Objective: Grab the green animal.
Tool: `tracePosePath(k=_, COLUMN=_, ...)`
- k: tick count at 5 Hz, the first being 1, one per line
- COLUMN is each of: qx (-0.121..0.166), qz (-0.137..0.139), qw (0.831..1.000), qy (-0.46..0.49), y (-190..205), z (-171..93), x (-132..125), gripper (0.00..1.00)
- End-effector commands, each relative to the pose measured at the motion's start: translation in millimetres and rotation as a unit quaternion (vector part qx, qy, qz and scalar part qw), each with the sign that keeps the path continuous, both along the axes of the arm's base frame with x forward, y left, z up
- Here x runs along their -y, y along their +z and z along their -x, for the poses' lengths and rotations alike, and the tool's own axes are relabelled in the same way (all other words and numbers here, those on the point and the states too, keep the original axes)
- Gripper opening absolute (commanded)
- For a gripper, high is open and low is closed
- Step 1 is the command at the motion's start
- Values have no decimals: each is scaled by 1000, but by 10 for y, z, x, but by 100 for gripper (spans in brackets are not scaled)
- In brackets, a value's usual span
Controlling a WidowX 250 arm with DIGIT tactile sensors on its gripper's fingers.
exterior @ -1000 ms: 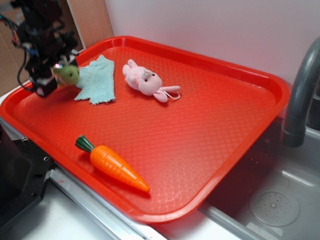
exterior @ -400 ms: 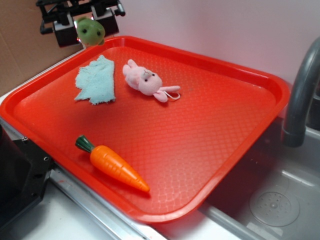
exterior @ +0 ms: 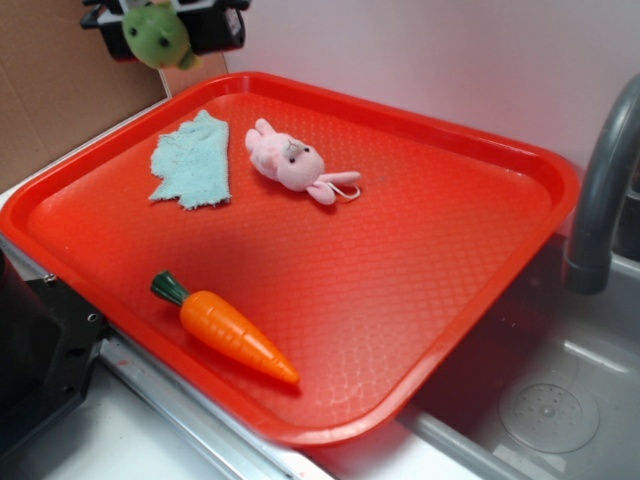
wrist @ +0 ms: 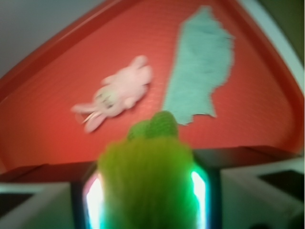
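Exterior: the hand (exterior: 165, 25) hangs high above the tray's (exterior: 520, 250) far left corner, closed on the green animal (exterior: 155, 38), which is clear of the tray; below lie the cloth (exterior: 190, 160), bunny (exterior: 290, 160) and carrot (exterior: 235, 335); a faucet (exterior: 600, 200) stands at right. Wrist: blurred; the green animal (wrist: 150, 176) fills the gap between the fingers (wrist: 38, 205), squeezed from both sides. The grab looks done; keeping the squeeze steady and moving gently should avoid the soft plush slipping. No writing is readable.
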State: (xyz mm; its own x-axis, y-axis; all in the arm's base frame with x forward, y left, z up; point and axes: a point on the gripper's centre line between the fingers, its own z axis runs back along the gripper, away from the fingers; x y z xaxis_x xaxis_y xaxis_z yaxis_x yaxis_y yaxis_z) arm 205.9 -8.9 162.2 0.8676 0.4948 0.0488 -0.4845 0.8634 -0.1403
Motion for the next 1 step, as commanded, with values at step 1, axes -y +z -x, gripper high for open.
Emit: tracePosePath(k=1, qx=44, qz=-19, qw=993, qy=-107, y=172, z=113, x=-226, gripper=0)
